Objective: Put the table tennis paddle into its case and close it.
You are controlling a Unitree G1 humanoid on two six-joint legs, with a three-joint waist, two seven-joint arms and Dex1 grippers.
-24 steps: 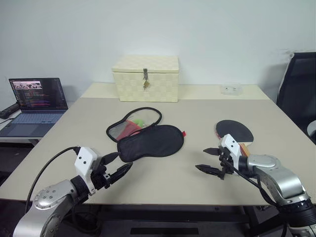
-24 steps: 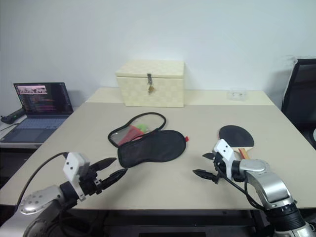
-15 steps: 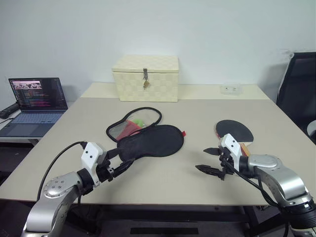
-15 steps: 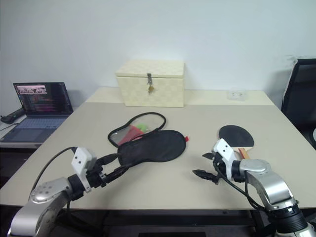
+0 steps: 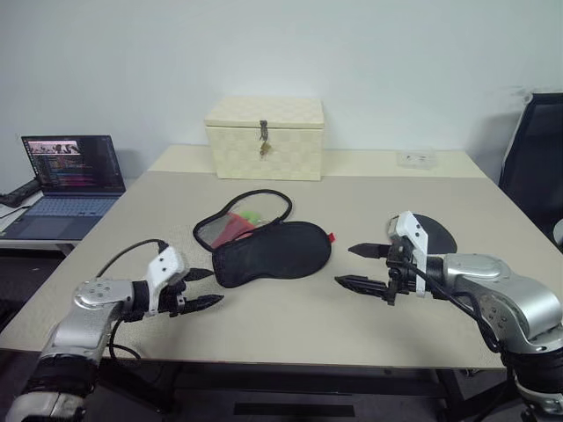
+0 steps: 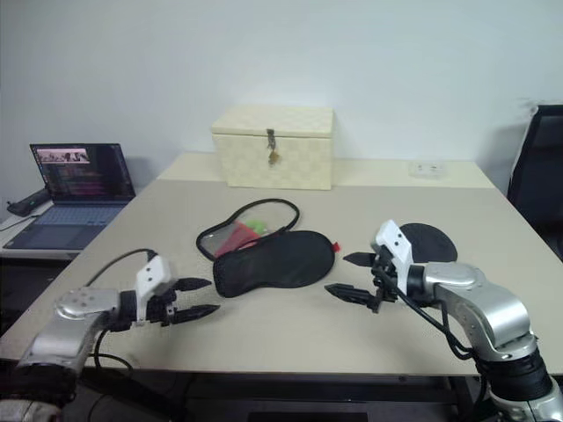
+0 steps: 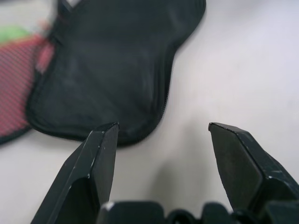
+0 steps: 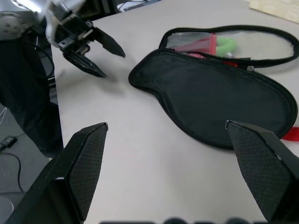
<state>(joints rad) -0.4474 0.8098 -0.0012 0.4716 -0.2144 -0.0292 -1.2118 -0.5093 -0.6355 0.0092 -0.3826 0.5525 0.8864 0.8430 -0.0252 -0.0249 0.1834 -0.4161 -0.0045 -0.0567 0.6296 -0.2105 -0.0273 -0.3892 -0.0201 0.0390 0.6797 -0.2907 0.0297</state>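
The case (image 5: pixel 264 242) lies near the middle of the frame on the table (image 5: pixel 290 325), unzipped and folded open. Its black fabric half (image 5: pixel 274 252) lies flat toward me, and the other half (image 5: pixel 239 221) is laid back beyond it, toward the upper left, with a black zip rim around a mesh panel. Through that mesh I can see something red and something green lying inside; I cannot tell what they are. A small red tab sticks out at the right end of the black half.

The paddle (image 5: pixel 437 236) is at the right of the frame, flat on the table, its round black face partly hidden behind my right arm. It is outside the case and well apart from it.

My left gripper (image 5: pixel 201 288) is at the lower left of the frame, just above the table, jaws spread and holding nothing, pointing at the near end of the black half and just short of it. My right gripper (image 5: pixel 364 267) is right of centre, between the case and the paddle, jaws spread wide and empty.

At the top centre a cream woven box (image 5: pixel 265 138) stands with its lid down and its latch hanging at the front. A laptop (image 5: pixel 66 178) sits open at the far left on a lower desk.
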